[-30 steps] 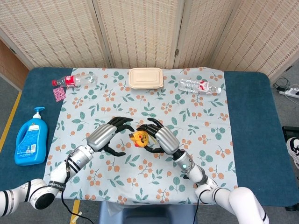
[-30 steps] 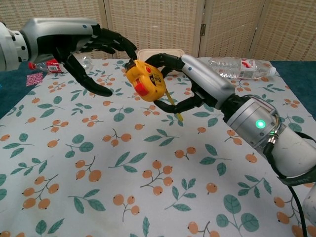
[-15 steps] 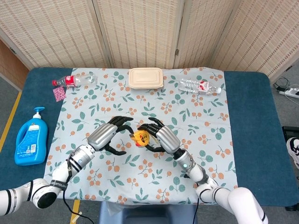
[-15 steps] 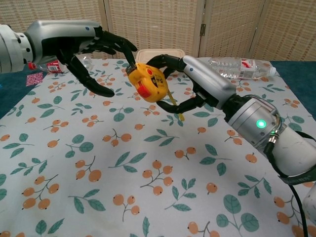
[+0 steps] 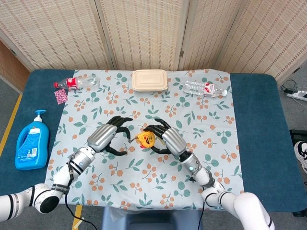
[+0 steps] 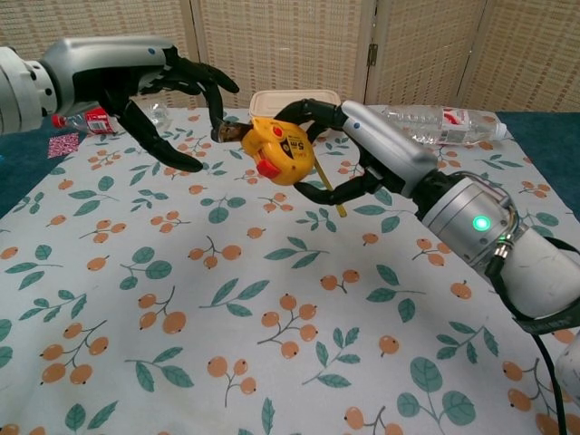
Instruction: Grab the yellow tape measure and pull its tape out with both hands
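My right hand [image 6: 385, 156] [image 5: 171, 140] grips the yellow tape measure [image 6: 283, 151] [image 5: 145, 139] a little above the floral cloth, near the table's middle. The measure has a red button, and a thin yellow strap hangs below it. A short stub of tape [image 6: 236, 133] sticks out of the case toward the left. My left hand [image 6: 136, 77] [image 5: 106, 135] hovers just left of the measure with its fingers spread. One bent fingertip hooks the end of that stub, and the thumb stays well apart below.
A beige lunch box [image 5: 150, 80] stands at the back centre. A clear water bottle [image 5: 205, 88] lies at the back right and a red-labelled bottle [image 5: 76, 83] at the back left. A blue soap bottle [image 5: 32, 146] lies on the left, off the floral cloth [image 5: 96, 112].
The right hand has shifted the tape measure slightly to the right. One left fingertip closed in on its front, and a short length of tape now shows between it and the case.
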